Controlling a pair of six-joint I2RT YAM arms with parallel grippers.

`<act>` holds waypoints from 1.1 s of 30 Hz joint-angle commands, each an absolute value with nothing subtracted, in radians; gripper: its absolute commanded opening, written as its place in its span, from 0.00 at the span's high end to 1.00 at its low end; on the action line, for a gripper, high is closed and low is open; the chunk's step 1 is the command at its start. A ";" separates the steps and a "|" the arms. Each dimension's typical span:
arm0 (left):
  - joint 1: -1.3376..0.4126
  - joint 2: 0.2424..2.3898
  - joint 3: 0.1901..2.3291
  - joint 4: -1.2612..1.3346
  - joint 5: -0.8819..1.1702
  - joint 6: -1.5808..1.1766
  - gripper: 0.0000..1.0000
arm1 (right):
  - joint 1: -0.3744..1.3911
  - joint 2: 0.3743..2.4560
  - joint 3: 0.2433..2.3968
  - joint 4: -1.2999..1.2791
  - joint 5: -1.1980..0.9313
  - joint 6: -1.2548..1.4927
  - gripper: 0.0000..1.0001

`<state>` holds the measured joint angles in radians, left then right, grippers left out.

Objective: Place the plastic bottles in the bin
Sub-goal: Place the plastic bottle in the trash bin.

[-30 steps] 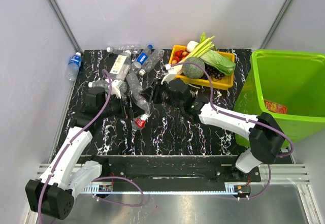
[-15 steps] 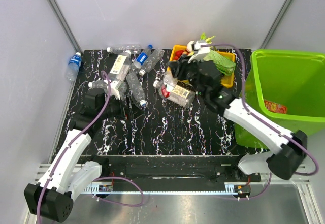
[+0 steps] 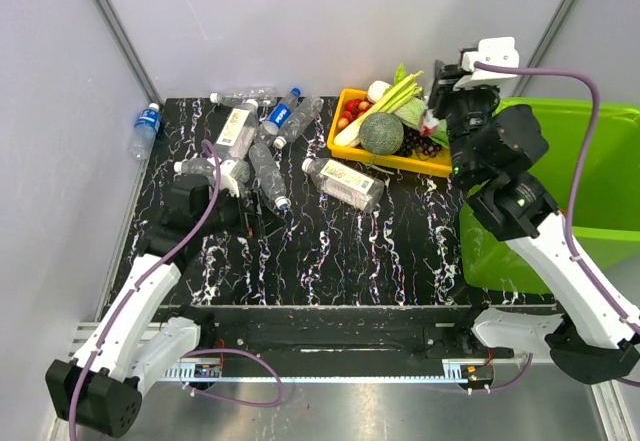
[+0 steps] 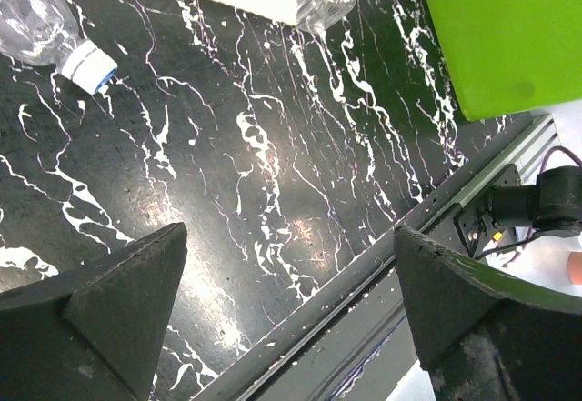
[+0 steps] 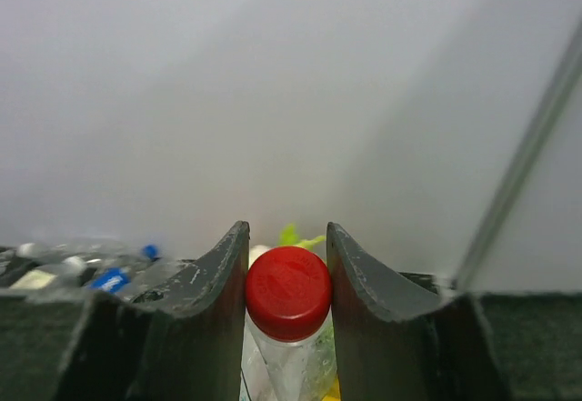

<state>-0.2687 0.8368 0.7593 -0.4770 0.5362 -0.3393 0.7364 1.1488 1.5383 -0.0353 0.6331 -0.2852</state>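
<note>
Right end effector (image 5: 287, 237) clamps a red-capped bottle (image 5: 287, 294); left end effector (image 4: 289, 234) gapes wide.

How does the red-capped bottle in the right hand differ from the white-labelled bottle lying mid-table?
The red-capped clear plastic bottle is pinched in the right hand, off the black table; the white-labelled bottle lies on its side on it. One shows a red cap, the other a broad white label. Both are clear plastic.
</note>
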 commanded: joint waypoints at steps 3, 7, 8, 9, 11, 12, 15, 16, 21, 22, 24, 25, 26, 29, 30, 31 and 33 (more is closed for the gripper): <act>-0.281 0.876 0.793 -0.465 0.520 -0.330 0.01 | 0.683 1.091 1.609 -0.009 0.848 -0.655 0.77; -0.282 0.859 0.788 -0.454 0.525 -0.331 0.01 | 0.621 1.091 1.612 0.026 0.876 -0.774 0.76; -0.282 0.854 0.787 -0.456 0.516 -0.331 0.01 | 0.611 1.094 1.615 0.025 0.894 -0.807 0.76; -0.284 0.856 0.787 -0.457 0.509 -0.331 0.01 | 0.603 1.100 1.617 0.025 0.916 -0.836 0.76; -0.284 0.851 0.787 -0.460 0.506 -0.330 0.01 | 0.603 1.106 1.617 0.021 0.981 -0.902 0.76; -0.284 0.848 0.790 -0.459 0.509 -0.330 0.01 | 0.598 1.108 1.609 0.023 1.020 -0.935 0.76; -0.284 0.848 0.793 -0.459 0.505 -0.328 0.01 | 0.572 1.082 1.540 0.025 1.057 -0.965 0.76; -0.282 0.850 0.792 -0.459 0.502 -0.328 0.01 | 0.569 1.065 1.516 0.025 1.057 -0.953 0.76; -0.282 0.854 0.795 -0.462 0.509 -0.327 0.01 | 0.546 1.014 1.410 0.025 1.066 -0.957 0.72; -0.284 0.853 0.792 -0.462 0.511 -0.325 0.01 | 0.540 1.006 1.390 0.023 1.062 -0.951 0.66; -0.282 0.848 0.788 -0.460 0.497 -0.327 0.01 | 0.529 0.991 1.355 0.025 1.052 -0.934 0.57; -0.284 0.848 0.788 -0.463 0.488 -0.327 0.01 | 0.526 0.989 1.347 0.025 1.057 -0.933 0.55; -0.282 0.850 0.792 -0.468 0.476 -0.325 0.01 | 0.526 0.988 1.350 0.025 1.063 -0.927 0.51; -0.284 0.857 0.798 -0.474 0.460 -0.325 0.01 | 0.525 0.980 1.379 -0.039 1.059 -0.887 0.42; -0.282 0.859 0.802 -0.483 0.445 -0.325 0.01 | 0.526 0.980 1.391 -0.058 1.049 -0.878 0.40; -0.284 0.861 0.811 -0.498 0.430 -0.322 0.01 | 0.526 0.980 1.403 -0.081 1.046 -0.862 0.39; -0.282 0.848 0.816 -0.514 0.401 -0.319 0.01 | 0.526 0.991 1.446 -0.156 1.028 -0.803 0.36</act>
<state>-0.2806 0.8696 0.7647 -0.4961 0.4740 -0.3370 0.5323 1.0016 1.3560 -0.0544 1.0374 -0.8944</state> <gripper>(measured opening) 0.988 0.618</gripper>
